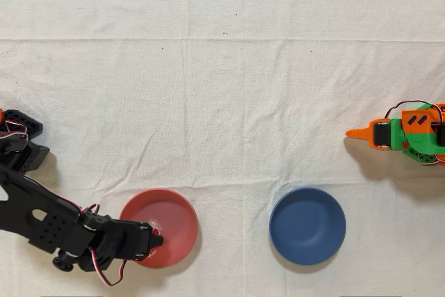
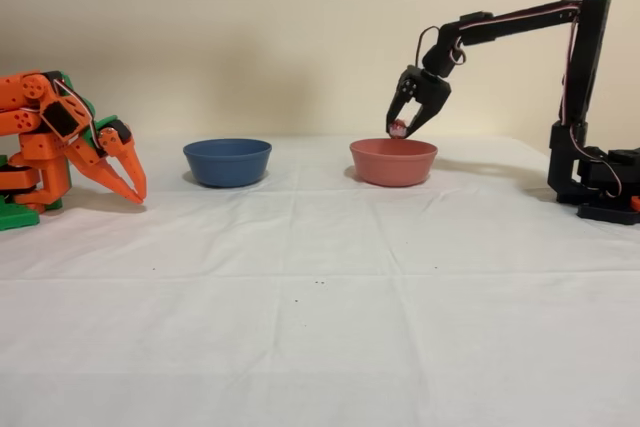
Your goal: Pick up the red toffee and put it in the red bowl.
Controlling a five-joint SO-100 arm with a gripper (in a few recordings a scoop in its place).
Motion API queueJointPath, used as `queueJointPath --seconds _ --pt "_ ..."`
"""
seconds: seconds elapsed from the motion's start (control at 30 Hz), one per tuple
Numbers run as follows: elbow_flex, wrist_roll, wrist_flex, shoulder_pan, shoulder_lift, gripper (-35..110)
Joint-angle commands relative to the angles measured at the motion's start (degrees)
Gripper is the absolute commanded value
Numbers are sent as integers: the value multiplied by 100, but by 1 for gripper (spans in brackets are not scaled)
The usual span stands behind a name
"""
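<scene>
The red bowl [image 1: 161, 226] [image 2: 393, 161] sits on the white cloth, at lower left in the overhead view and right of centre in the fixed view. My black gripper [image 1: 154, 236] [image 2: 399, 128] hangs just above the bowl, over its left part in the overhead view. Its fingers are shut on the red toffee [image 2: 397, 128] [image 1: 154, 228], a tiny glittery candy that shows between the tips, a little above the bowl's rim.
A blue bowl [image 1: 307, 225] [image 2: 227, 161] stands beside the red one, about a bowl's width away. The idle orange arm [image 1: 403, 134] [image 2: 70, 147] rests at the far side of the table. My arm's base [image 2: 600, 187] stands right of the red bowl in the fixed view.
</scene>
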Motion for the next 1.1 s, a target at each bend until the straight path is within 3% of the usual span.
queueJointPath --seconds 0.0,0.37,0.7,1.07 --pt "-9 -105 -88 79 35 7" --pt "193 -246 -167 26 -35 8" --pt "97 -299 -114 9 -123 28" --pt "-70 -527 53 26 -272 32"
